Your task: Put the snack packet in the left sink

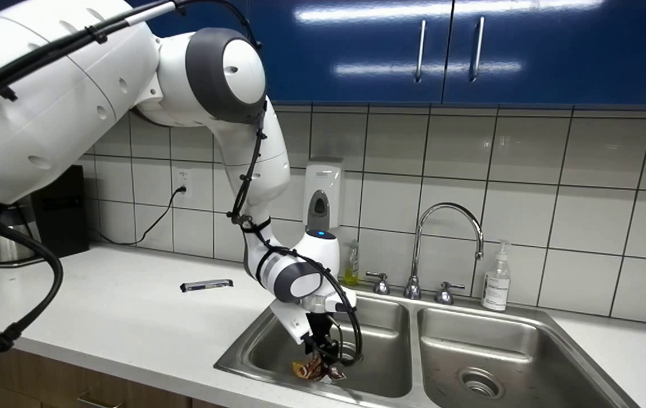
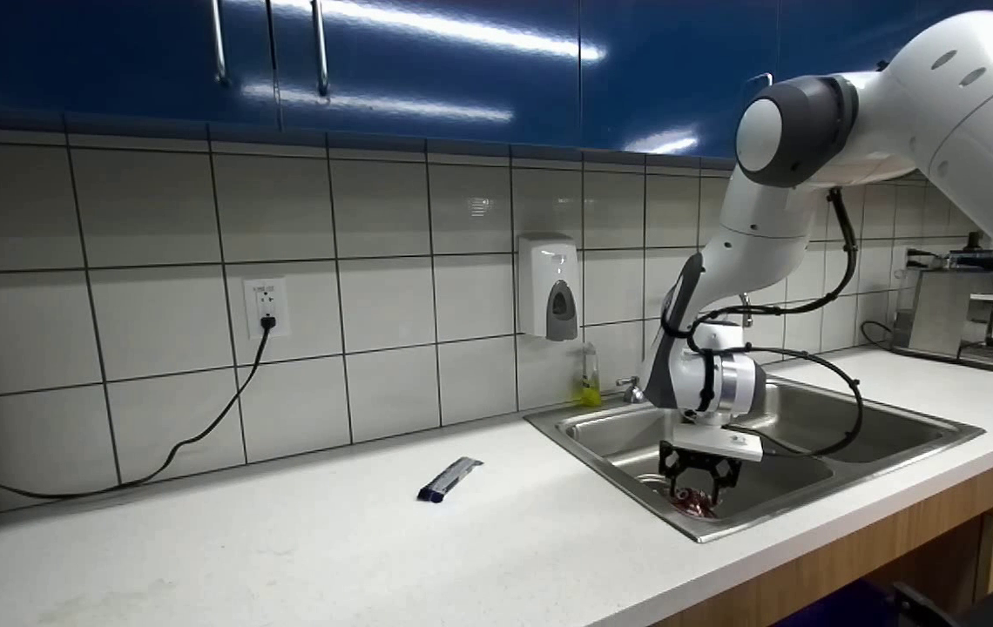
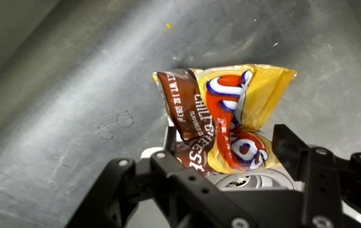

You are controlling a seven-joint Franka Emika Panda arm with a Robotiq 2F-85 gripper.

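Observation:
The snack packet is crumpled, yellow, red and brown. It lies in the left sink near the drain; it shows in both exterior views [image 1: 307, 369] [image 2: 692, 502] and large in the wrist view [image 3: 228, 110]. The left sink is a steel basin, in both exterior views [image 1: 385, 368] [image 2: 775, 483], and its floor fills the wrist view [image 3: 72, 126]. My gripper [image 3: 225, 128] points down inside this basin, its fingers wide apart on either side of the packet's lower part. It also shows in both exterior views [image 1: 324, 356] [image 2: 694, 493]. Whether a finger touches the packet I cannot tell.
The basin walls and the divider to the right basin [image 1: 470, 328] surround my gripper. The faucet [image 1: 447, 205], its handles, a soap pump bottle [image 1: 496, 283] and a yellow soap bottle [image 1: 352, 265] stand behind. A thin dark stick [image 2: 450, 479] lies on the counter.

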